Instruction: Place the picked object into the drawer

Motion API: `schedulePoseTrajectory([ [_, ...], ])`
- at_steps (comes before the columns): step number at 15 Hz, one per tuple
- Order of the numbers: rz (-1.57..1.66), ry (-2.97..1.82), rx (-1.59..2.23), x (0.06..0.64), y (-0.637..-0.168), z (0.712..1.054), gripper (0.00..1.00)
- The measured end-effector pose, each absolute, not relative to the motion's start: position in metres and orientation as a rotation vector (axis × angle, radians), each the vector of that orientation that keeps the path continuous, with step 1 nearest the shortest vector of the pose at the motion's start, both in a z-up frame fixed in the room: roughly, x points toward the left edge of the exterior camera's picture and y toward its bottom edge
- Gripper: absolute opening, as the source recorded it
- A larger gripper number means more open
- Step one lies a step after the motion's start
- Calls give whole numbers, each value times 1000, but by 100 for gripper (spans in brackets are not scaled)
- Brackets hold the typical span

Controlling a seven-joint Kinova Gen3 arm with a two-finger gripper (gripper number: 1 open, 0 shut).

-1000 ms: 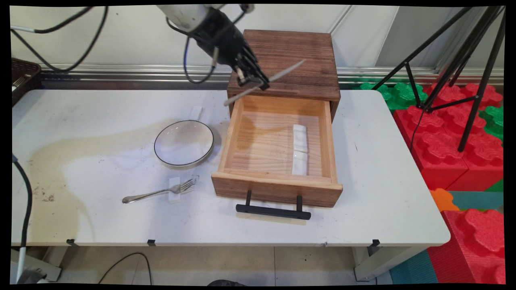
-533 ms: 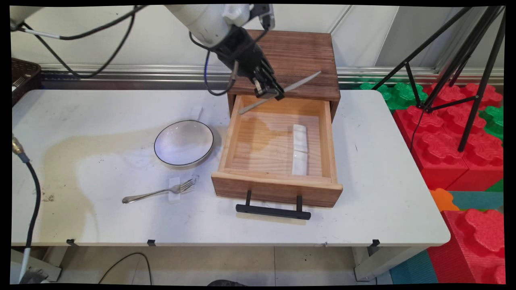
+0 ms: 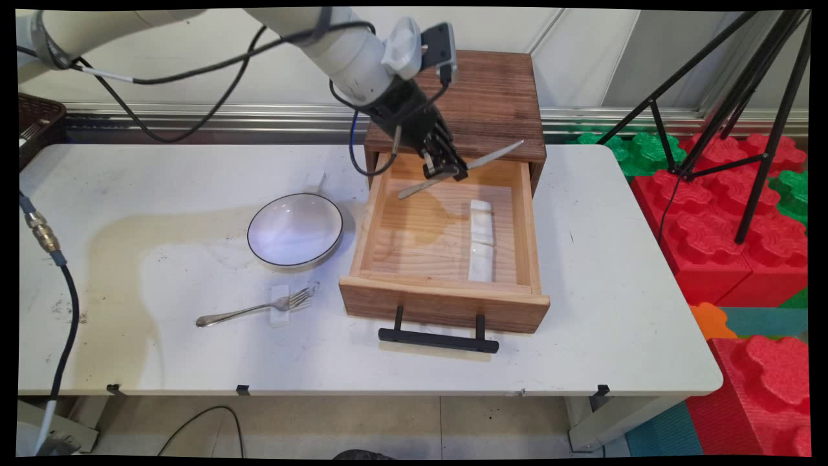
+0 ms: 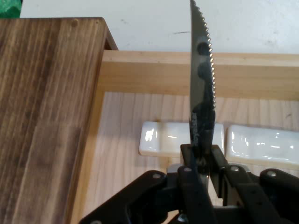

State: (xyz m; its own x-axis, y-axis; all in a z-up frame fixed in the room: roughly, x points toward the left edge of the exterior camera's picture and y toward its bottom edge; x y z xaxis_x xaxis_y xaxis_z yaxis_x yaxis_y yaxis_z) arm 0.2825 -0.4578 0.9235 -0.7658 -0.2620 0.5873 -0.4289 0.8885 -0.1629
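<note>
Lower and further right than a second ago, the black two-finger gripper (image 3: 445, 171) now hangs over the back part of the open light-wood drawer (image 3: 381, 223), where before it was up in front of the dark brown wooden cabinet top (image 3: 491, 97). It is clenched on a silver serrated table knife (image 3: 462, 169), grasped near the middle, so the knife lies roughly level across the back of the drawer, with one end reaching toward the drawer's left wall and the other toward its right rear corner. In the hand view the fingers (image 4: 196, 161) pinch the knife (image 4: 202, 84) at the base of the blade, and its toothed edge runs up the picture over the drawer's side wall (image 4: 154, 74). Under the blade, on the drawer floor, lie two white glazed ceramic rests (image 4: 161, 137) end to end; in the main view these rests (image 3: 480, 239) sit along the drawer's right side, well below the knife. Left of the drawer on the white table (image 3: 614, 310) stands a round white bowl with a dark rim (image 3: 295, 230), and nearer the front a silver metal fork (image 3: 255, 308) lies with its neck across a small white rest (image 3: 280, 305). A black bar handle (image 3: 438, 340) sticks out from the drawer front.
</note>
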Motion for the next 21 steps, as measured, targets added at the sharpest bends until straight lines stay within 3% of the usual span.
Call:
schedulePoseTrajectory([
  [21,359,-2540,434,272,-483,842,0],
])
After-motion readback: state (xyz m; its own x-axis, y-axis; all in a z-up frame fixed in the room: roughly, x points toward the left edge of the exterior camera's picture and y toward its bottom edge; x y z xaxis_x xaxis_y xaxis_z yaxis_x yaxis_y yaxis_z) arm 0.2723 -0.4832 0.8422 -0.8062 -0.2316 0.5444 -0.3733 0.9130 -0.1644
